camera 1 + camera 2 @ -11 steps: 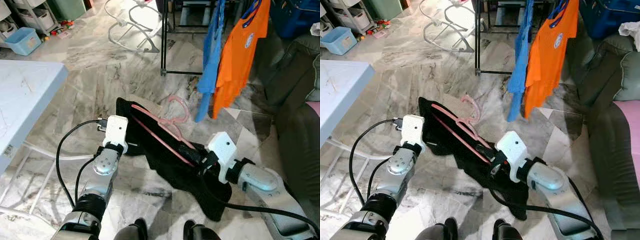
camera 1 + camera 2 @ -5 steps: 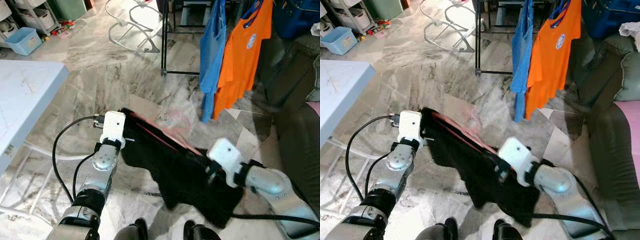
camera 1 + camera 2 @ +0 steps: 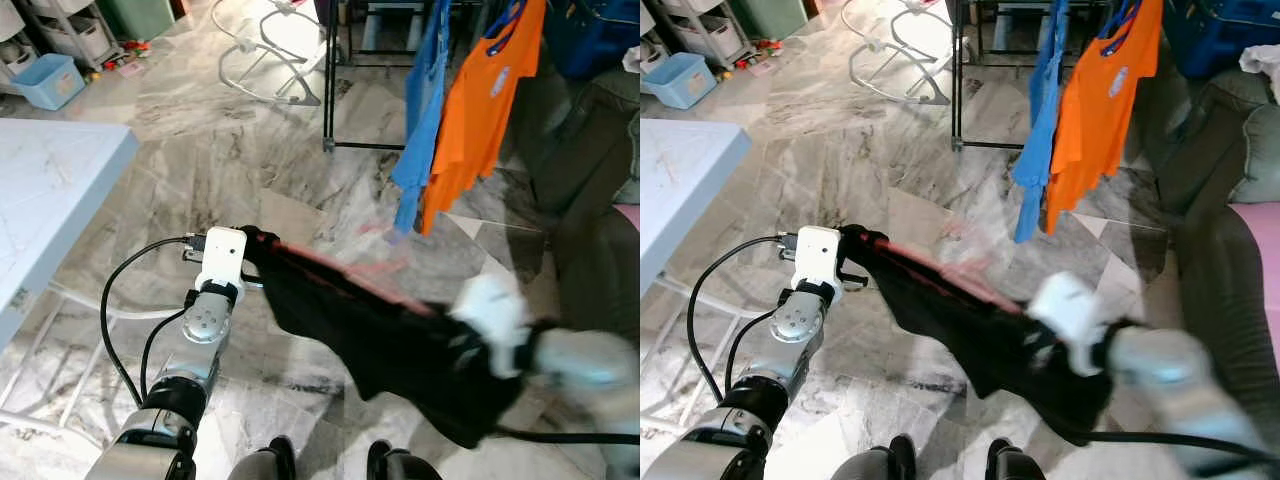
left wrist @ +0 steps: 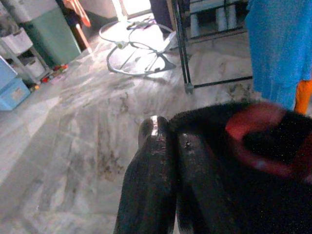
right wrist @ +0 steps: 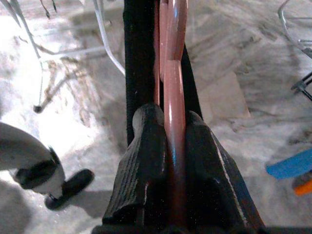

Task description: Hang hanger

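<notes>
The pink plastic hanger with its black garment is pinched by the right gripper fingers; the left gripper fingers, pressed together, grip the cloth. Best to lift it level toward the black metal rack.

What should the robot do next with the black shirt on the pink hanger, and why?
Probably lift it toward the black rack. The right gripper is clamped on the pink hanger, the left gripper pinches the black shirt, and both hold it low above the floor. The orange shirt and blue shirt already hang there, so it must go up and forward.
</notes>
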